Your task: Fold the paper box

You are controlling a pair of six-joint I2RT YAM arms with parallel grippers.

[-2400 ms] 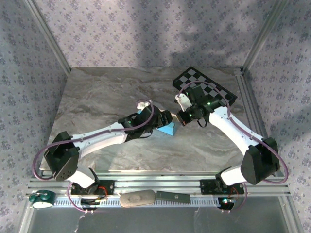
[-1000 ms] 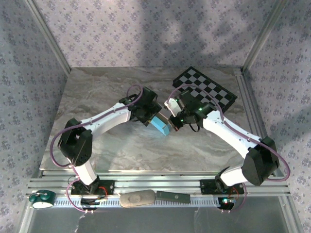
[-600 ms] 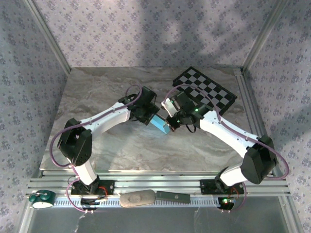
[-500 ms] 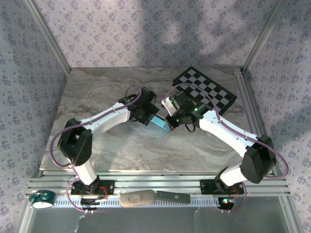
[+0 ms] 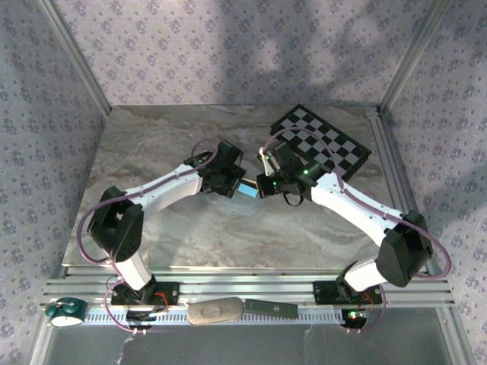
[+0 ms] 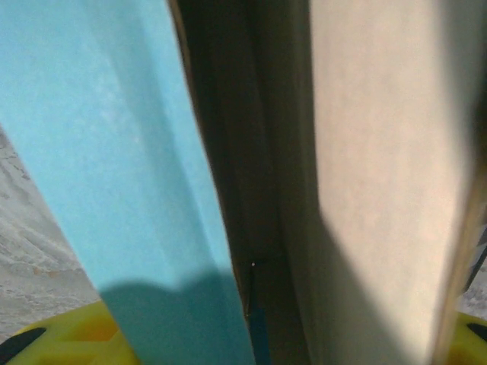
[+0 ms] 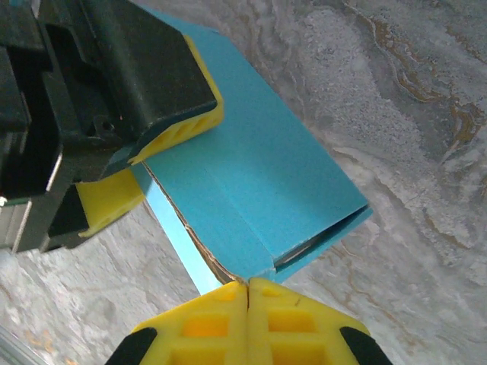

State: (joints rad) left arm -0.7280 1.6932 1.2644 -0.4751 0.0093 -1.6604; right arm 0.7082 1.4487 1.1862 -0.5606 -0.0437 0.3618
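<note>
The paper box (image 7: pixel 259 182) is a flat turquoise rectangular sleeve with one end open at the right. My left gripper (image 7: pixel 144 148) is part open around its far end, one black-and-yellow finger (image 7: pixel 175 99) on top and one underneath. In the left wrist view the turquoise face (image 6: pixel 114 152) and pale inner card (image 6: pixel 380 190) stand between that gripper's (image 6: pixel 259 346) fingers. My right gripper (image 7: pixel 247 293) is shut, its tips against the box's near corner; I cannot tell whether card is pinched. From above, the box (image 5: pixel 248 192) sits between left gripper (image 5: pixel 237 185) and right gripper (image 5: pixel 263 185).
A black-and-white checkerboard (image 5: pixel 323 144) lies at the back right, just behind the right arm. The marble table (image 5: pixel 152 152) is bounded by aluminium rails and patterned walls. A green tape roll (image 5: pixel 65 312) and small tools rest on the near rail.
The left gripper has closed further on the box. Both grippers have drawn closer together and a little farther back, and less of the box shows from above.
</note>
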